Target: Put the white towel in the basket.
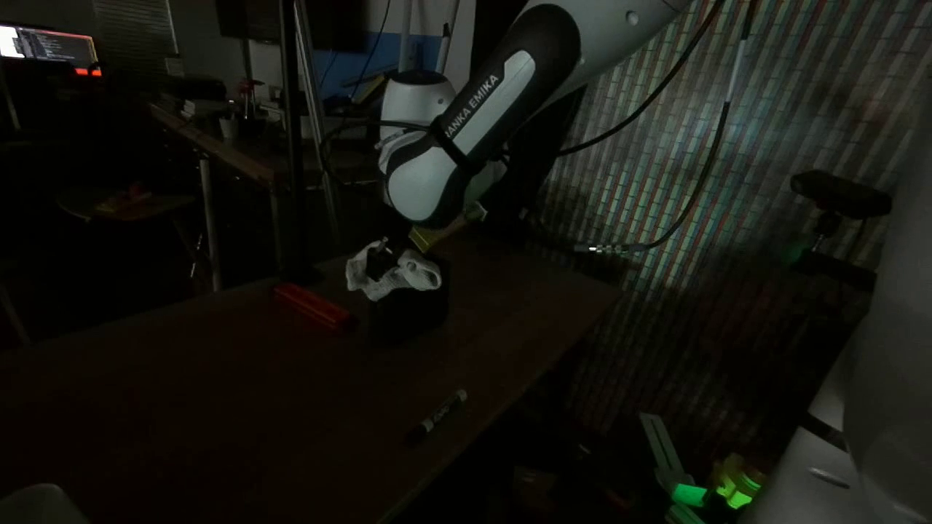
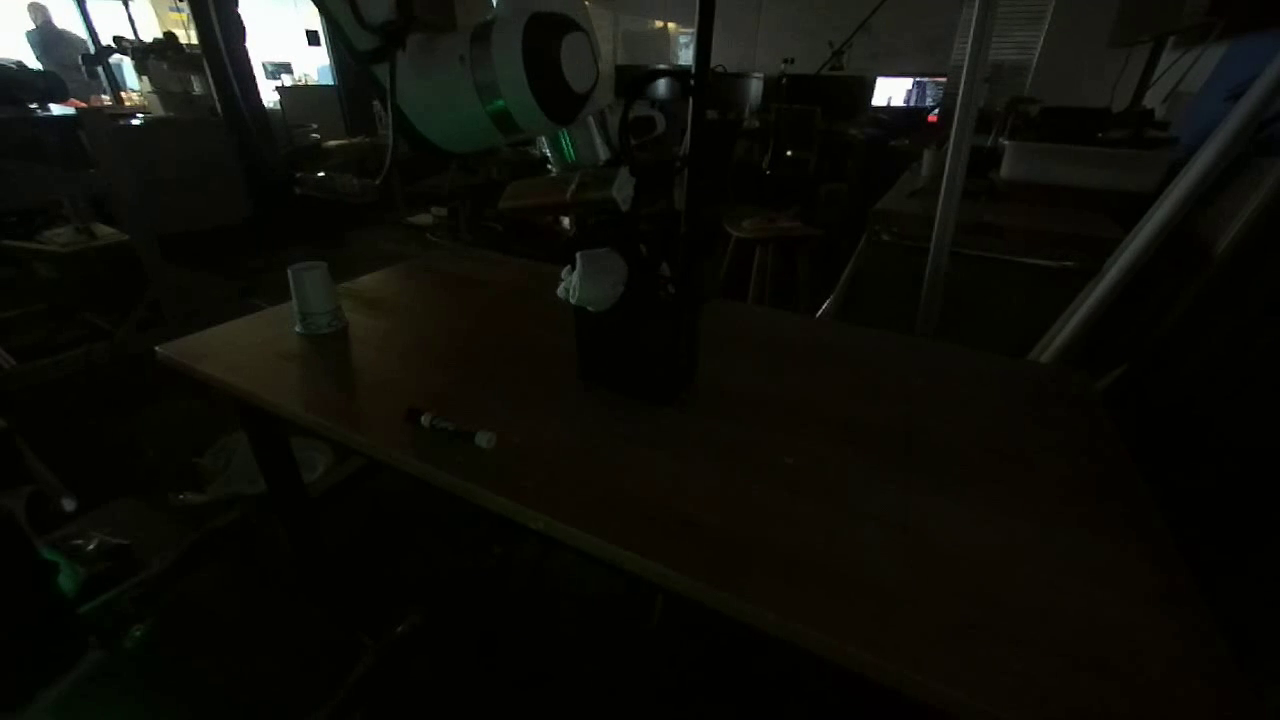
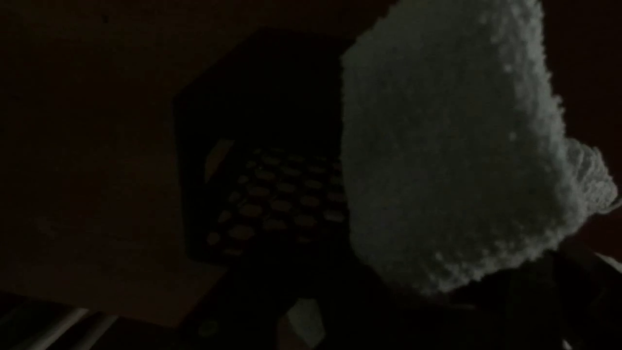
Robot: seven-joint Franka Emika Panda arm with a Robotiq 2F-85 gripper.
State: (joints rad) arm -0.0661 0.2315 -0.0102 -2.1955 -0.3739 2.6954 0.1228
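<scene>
Towel (image 3: 452, 146): over part of basket (image 2: 638, 355), presumably for dropping in.
Gripper (image 1: 392, 249): at towel; can't tell if grasping, dark.

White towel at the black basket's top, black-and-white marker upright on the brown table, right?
Not upright: the black-and-white marker lies flat on the table in both exterior views. White towel at the top of the black basket: correct.

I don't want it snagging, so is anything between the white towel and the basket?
Nothing visible: in the wrist view, the white towel hides part of the open black basket; whether they touch is unclear.
</scene>
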